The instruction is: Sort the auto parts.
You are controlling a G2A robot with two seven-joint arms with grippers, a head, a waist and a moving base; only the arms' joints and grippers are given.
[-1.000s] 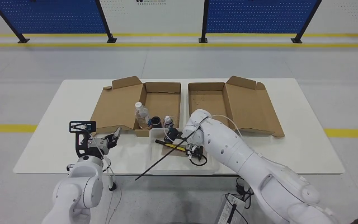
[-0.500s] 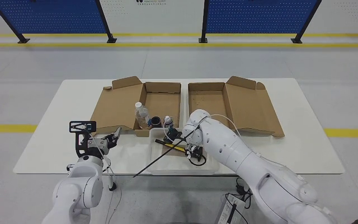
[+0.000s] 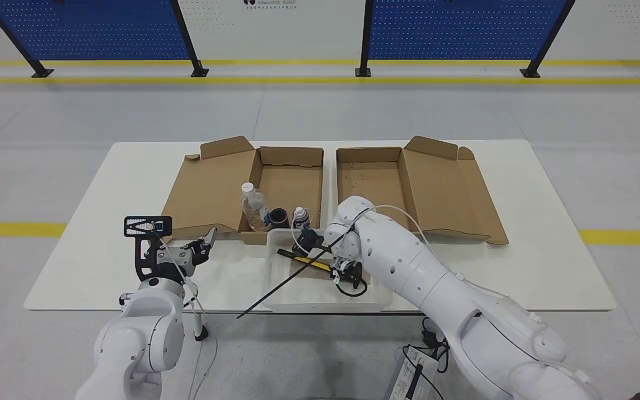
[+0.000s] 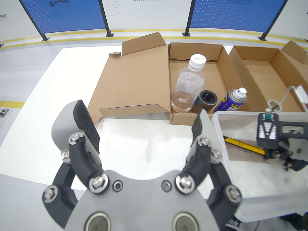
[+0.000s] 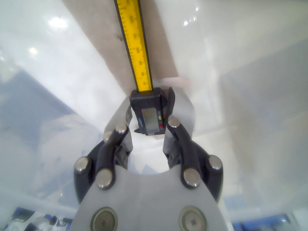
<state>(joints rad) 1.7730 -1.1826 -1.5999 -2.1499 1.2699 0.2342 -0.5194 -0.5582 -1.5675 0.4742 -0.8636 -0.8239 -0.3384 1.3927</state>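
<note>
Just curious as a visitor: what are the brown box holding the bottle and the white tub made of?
Box: matte brown cardboard, judging by folded flaps and creases. Tub: probably glossy, translucent white plastic; its walls show glints.

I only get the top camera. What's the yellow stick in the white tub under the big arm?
Observer: A digital caliper. The right wrist view shows a yellow scale and a black head with a small grey screen.
Operator: Is the arm holding it?
Observer: Yes. The right gripper is shut on the black head, one finger on each side, inside the white tub.
</note>
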